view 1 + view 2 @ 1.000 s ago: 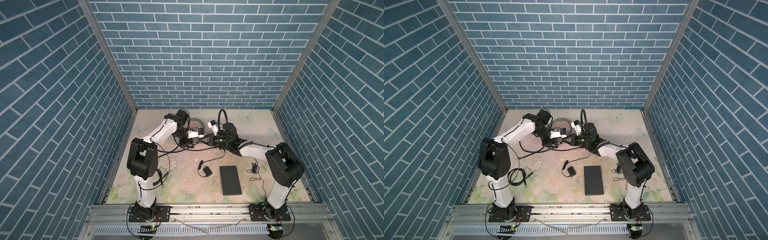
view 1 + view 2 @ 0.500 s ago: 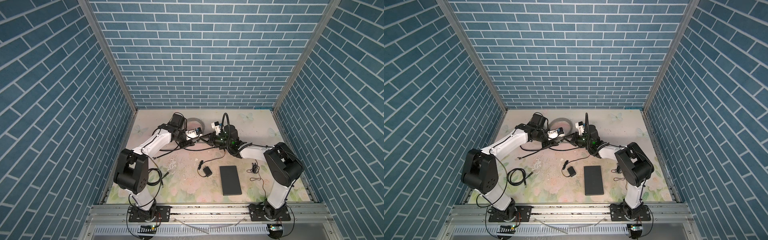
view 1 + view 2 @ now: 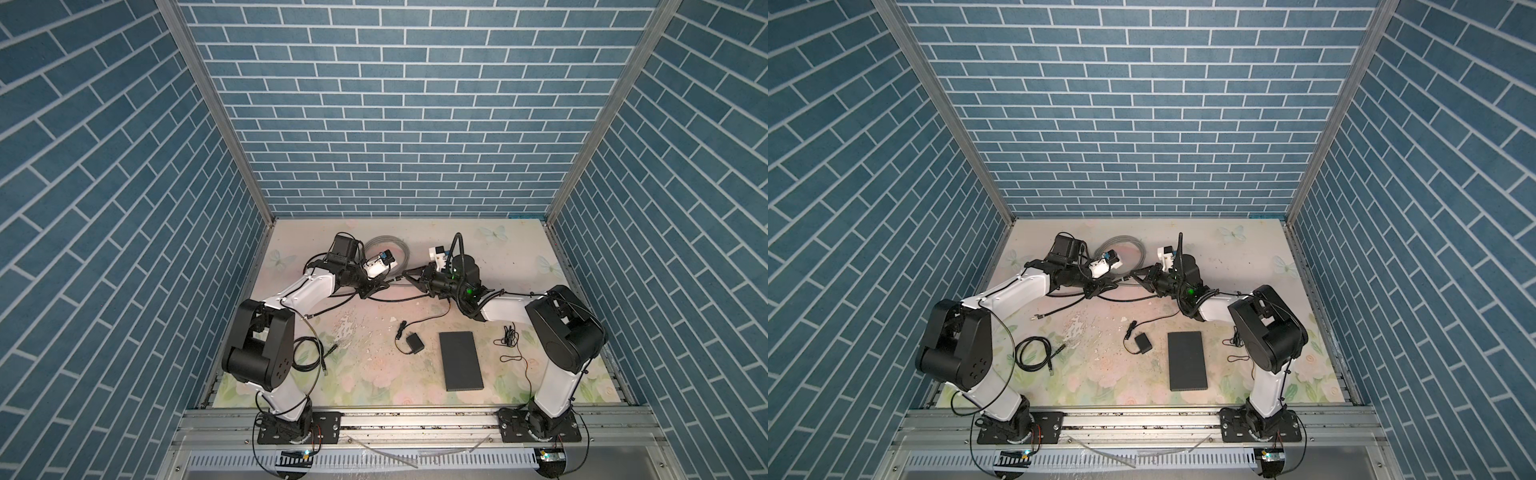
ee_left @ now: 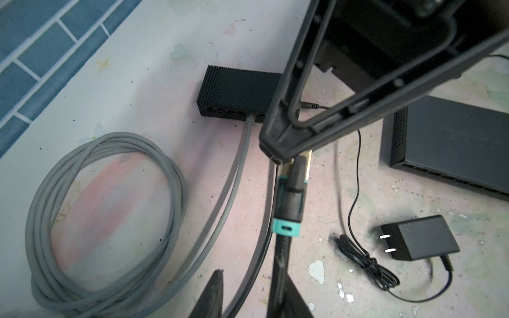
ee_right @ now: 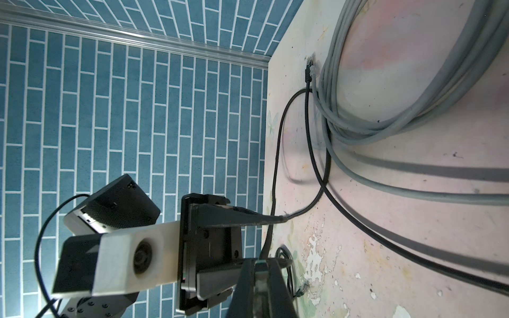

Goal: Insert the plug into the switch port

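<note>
The plug [image 4: 290,203] is black with a teal collar and a gold tip, on a black braided cable. My right gripper [image 4: 275,154] is shut on its tip end and holds it above the table; both meet mid-table in both top views [image 3: 405,273]. My left gripper [image 4: 252,278] is open, its jaws straddling the braided cable just behind the plug, with the cable against one finger. The switch [image 4: 237,93] is a small ribbed black box with a row of ports. A grey cable [image 4: 242,154] is plugged into one port. The right arm hides the switch in both top views.
A grey cable coil [image 3: 388,255] lies at the back. A flat black box [image 3: 461,365], a power adapter [image 3: 414,345] and a small wire bundle [image 3: 509,334] lie in front. A black cable loop [image 3: 309,353] sits front left. Blue brick walls enclose three sides.
My left arm's elbow has swung out toward the front left and its jaws have narrowed around the cable. The right arm has shifted a little and turned its gripper, still holding the plug.
</note>
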Controlling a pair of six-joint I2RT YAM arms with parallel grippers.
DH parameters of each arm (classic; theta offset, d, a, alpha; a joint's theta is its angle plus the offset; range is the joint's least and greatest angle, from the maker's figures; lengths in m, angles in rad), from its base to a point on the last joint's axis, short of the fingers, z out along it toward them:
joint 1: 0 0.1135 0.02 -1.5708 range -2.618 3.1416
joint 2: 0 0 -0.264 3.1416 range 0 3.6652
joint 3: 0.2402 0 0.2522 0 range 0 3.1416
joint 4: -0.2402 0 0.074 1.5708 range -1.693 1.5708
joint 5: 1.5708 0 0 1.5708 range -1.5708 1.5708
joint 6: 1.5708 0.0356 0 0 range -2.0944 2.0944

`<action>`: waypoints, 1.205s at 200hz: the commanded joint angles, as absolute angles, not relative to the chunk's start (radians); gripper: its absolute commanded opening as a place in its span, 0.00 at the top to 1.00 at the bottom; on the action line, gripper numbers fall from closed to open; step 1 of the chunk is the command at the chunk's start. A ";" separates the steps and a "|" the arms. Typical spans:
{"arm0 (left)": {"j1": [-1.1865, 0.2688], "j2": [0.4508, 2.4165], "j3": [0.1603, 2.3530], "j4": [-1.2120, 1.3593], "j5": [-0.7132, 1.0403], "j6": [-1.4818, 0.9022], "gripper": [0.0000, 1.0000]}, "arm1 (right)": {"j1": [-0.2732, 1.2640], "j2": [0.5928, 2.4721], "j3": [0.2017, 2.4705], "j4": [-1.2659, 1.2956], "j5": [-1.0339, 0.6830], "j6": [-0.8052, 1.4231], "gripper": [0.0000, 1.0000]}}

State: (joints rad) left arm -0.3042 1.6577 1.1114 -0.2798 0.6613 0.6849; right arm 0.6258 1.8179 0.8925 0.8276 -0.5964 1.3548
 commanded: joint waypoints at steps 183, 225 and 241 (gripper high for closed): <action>-0.284 1.696 1.098 -0.030 0.880 0.544 0.98 | 0.616 1.830 0.815 0.900 -0.565 1.408 0.94; -0.293 1.764 1.205 -0.243 0.815 0.673 1.00 | 0.512 1.762 0.759 0.819 -0.596 1.312 0.77; -0.304 1.807 1.261 -0.322 0.761 0.690 1.00 | 0.434 1.685 0.749 0.675 -0.601 1.192 0.73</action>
State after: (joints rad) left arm -0.2977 1.7592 1.1709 -0.1822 0.8318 0.6220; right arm 0.5354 1.7973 0.7841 0.8448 -0.5812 1.3437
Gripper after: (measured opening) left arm 0.085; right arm 0.246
